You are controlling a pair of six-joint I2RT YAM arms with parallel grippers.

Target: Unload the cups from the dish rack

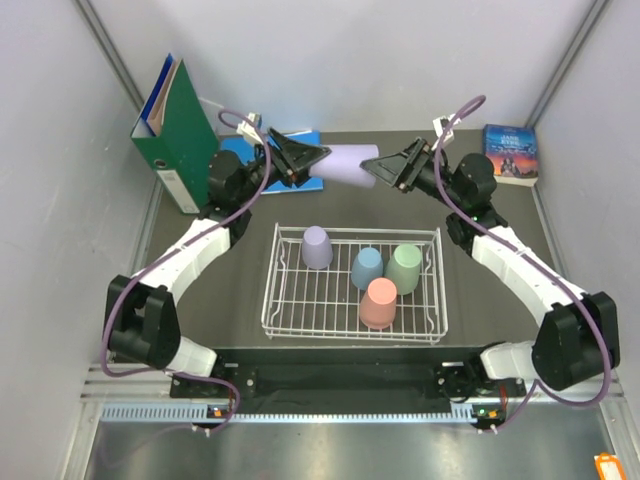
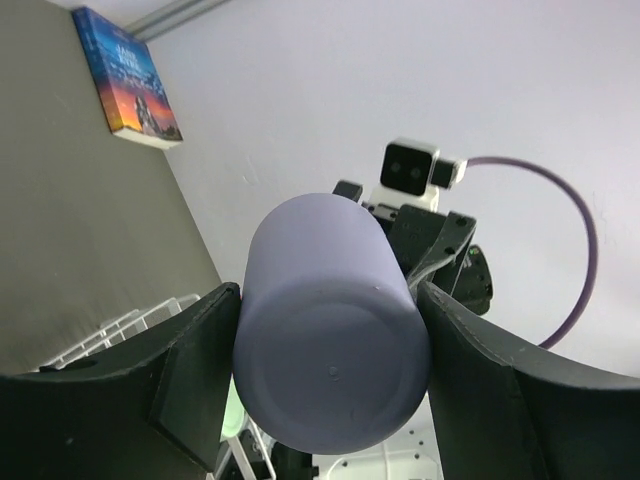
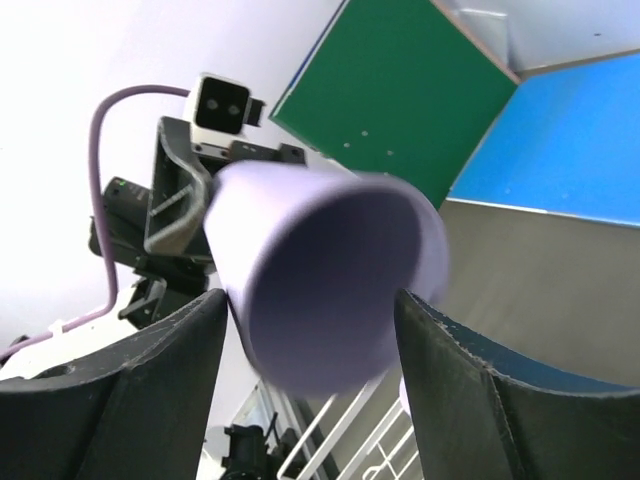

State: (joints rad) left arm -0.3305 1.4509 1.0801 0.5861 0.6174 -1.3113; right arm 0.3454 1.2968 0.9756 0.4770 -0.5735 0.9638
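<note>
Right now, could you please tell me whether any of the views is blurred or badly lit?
Right wrist view: the cup is smeared by motion blur, worst at its rim, while the claw fingers look sharp. Left wrist view: the cup is crisp and softly lit. Top view: even light, soft shadows.

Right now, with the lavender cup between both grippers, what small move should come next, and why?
Probably the right gripper should finish closing on the airborne lavender cup before the left gripper lets go. The left fingers clamp its base end; the right fingers flank its open end, but firm contact there is unclear.
</note>
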